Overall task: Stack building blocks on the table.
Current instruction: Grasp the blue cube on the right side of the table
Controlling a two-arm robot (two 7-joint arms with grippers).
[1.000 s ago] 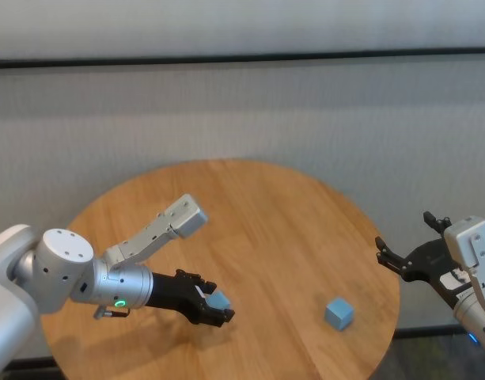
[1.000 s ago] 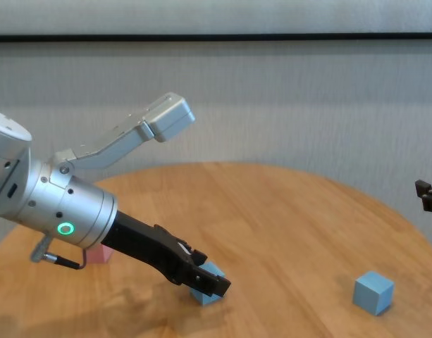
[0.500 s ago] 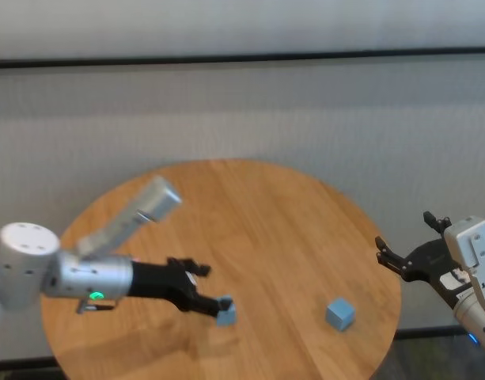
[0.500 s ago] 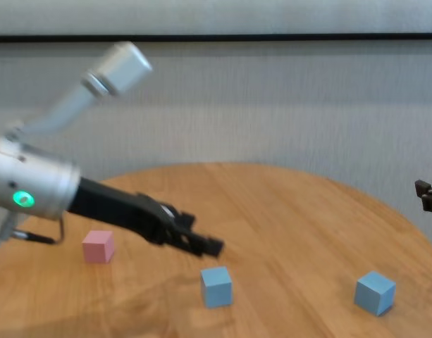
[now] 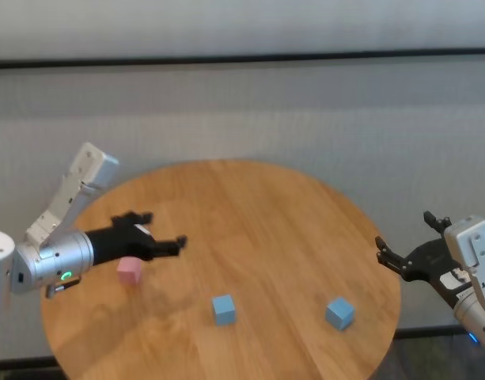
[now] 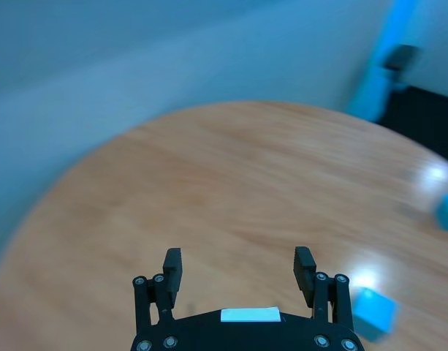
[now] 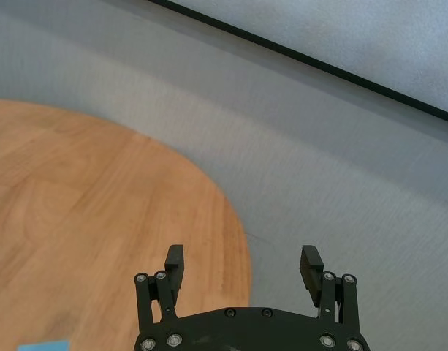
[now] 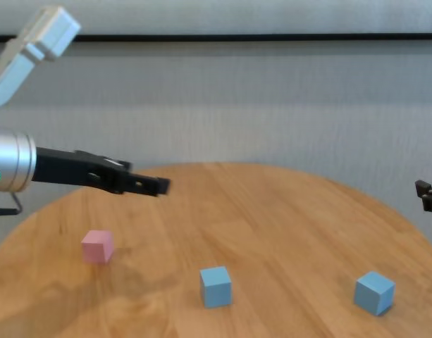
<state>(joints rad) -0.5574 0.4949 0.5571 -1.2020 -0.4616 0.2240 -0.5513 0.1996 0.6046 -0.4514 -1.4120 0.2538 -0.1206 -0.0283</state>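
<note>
L gripper (image 5: 164,240) open above pink block (image 5: 129,271)

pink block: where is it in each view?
Head: pink block on the table, left side, just below the open left gripper.
Chest: lower left, left of the middle blue block.
Left wrist: not in it.
Right wrist: not in it.
Shared landmark: the middle blue block, also in the left wrist view.

Head high, chest low; both share table (image 5: 250,222).
</note>
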